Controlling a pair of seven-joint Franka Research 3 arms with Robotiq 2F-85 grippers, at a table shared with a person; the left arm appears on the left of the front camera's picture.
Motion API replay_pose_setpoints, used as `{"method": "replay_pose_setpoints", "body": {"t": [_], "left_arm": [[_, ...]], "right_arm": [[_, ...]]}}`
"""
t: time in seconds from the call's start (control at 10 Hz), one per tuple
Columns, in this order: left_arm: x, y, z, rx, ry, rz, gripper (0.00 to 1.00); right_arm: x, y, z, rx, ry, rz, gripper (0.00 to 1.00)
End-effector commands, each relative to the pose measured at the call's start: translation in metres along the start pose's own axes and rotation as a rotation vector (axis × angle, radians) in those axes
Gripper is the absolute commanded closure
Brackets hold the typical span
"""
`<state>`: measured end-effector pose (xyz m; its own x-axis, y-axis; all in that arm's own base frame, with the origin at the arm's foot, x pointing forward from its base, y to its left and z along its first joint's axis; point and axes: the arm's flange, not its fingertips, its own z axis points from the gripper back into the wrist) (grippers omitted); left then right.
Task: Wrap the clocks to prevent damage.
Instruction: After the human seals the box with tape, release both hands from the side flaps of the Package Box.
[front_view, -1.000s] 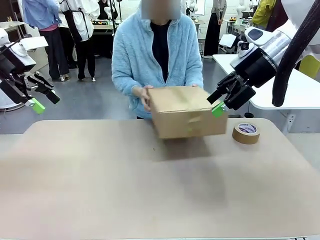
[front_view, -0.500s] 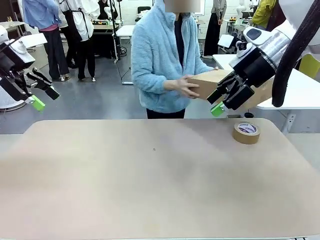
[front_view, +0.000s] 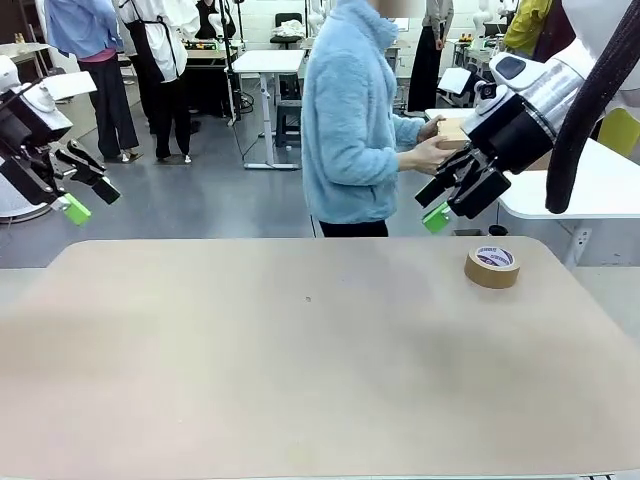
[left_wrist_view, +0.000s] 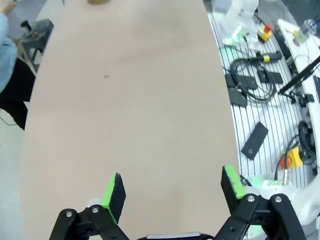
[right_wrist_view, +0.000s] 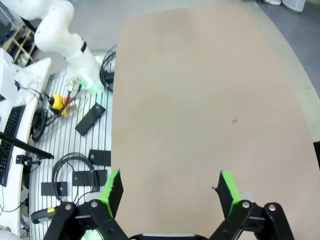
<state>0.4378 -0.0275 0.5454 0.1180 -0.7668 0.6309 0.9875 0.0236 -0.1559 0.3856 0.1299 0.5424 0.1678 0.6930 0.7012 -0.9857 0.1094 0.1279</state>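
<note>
The clocks are out of view. My left gripper (front_view: 90, 200) hangs open above the table's far left corner, nothing between its green pads. My right gripper (front_view: 432, 206) is open too, held in the air at the far right, just above and left of the brown tape roll (front_view: 492, 266). In the left wrist view the left gripper (left_wrist_view: 172, 187) spreads wide over the bare tan table (left_wrist_view: 130, 100). The right wrist view shows the right gripper (right_wrist_view: 169, 186) equally wide over the table (right_wrist_view: 200, 100). A person in a light blue fleece (front_view: 350, 120) stands behind the table, turned to the right, holding a cardboard box (front_view: 452, 132) partly hidden behind my right gripper.
A white side table (front_view: 600, 185) stands behind the right arm. Cables, a black device and tools lie on the slatted floor (left_wrist_view: 265, 100) beside the table. Other people and desks are far behind the person.
The person has lifted the cardboard box off the table and turned away to the right with it. Both arms have stayed where they were.
</note>
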Motion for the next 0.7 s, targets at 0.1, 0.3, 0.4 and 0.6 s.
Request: {"method": "replay_pose_setpoints", "body": {"t": [0.1, 0.3, 0.4, 0.6], "left_arm": [[-0.036, 0.007, 0.034, 0.063, -0.377, 0.044, 0.00], [-0.057, 0.014, 0.040, 0.118, -0.526, 0.087, 0.00], [-0.066, 0.022, 0.038, 0.138, -0.556, 0.106, 0.00], [-0.083, 0.032, 0.025, 0.131, -0.580, 0.148, 0.00]], "right_arm": [[-0.052, -0.022, 0.043, 0.004, -0.318, -0.034, 0.00], [-0.081, -0.036, 0.052, -0.036, -0.421, -0.103, 0.00], [-0.096, -0.044, 0.052, -0.052, -0.435, -0.146, 0.00], [-0.117, -0.056, 0.051, -0.075, -0.464, -0.207, 0.00]]}}
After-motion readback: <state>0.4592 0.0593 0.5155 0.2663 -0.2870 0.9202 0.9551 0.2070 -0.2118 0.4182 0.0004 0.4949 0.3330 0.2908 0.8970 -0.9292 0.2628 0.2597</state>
